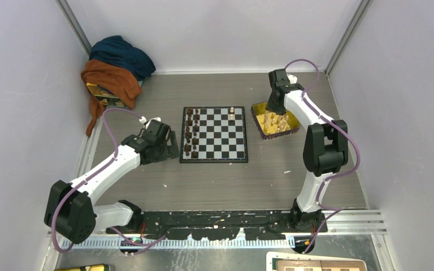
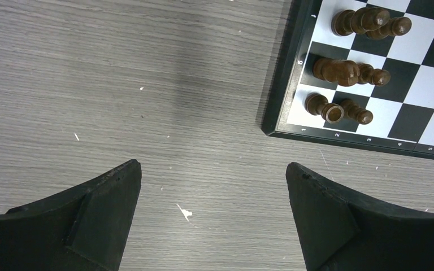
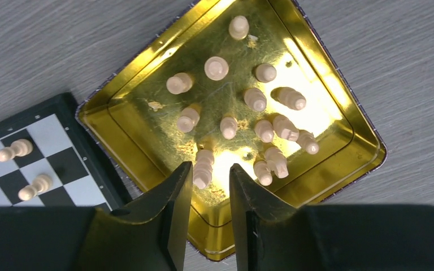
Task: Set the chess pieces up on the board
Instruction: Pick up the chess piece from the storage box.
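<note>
The right hand (image 3: 210, 169) hangs partly open over the yellow tray (image 3: 147, 151), gripping nothing yet. A light-tan chess piece (image 3: 203, 162) sits just below its fingertips. The piece is likely light, smooth and easily toppled, so it is best pinched across the body. The left hand (image 2: 213, 169) gapes empty beside the board (image 2: 424, 84).

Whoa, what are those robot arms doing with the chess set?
The right gripper reaches into the yellow tray of light pieces, its jaws still above the pieces; it grips nothing yet. Two light pieces stand on the board, and the dark pieces line their side. The left gripper hangs wide open over the table beside the board, holding nothing.
</note>
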Available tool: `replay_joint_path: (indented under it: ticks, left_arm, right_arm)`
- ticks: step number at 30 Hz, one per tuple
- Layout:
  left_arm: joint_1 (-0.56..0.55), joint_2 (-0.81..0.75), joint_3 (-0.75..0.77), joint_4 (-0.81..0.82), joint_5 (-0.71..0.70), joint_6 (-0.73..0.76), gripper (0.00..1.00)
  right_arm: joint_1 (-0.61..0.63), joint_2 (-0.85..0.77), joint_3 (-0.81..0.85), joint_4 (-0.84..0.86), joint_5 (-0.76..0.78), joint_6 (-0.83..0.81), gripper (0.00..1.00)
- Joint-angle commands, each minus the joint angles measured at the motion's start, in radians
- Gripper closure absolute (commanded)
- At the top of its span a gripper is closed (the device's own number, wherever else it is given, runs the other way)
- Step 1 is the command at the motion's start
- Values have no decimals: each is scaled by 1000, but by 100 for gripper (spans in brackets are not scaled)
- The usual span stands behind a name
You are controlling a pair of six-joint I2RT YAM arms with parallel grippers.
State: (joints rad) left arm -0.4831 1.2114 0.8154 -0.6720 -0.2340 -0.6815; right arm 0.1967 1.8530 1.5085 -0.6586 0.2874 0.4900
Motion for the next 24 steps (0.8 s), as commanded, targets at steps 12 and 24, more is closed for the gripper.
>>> replay_joint_path:
  ticks: [12, 24]
  left_arm:
    - [1, -2, 13, 37, 13, -30, 0]
    - [1, 6, 14, 36, 12, -33, 0]
  right_arm:
    - [-45, 25, -63, 75, -29, 69, 68]
    - [-72, 81, -55, 92, -61, 75, 69]
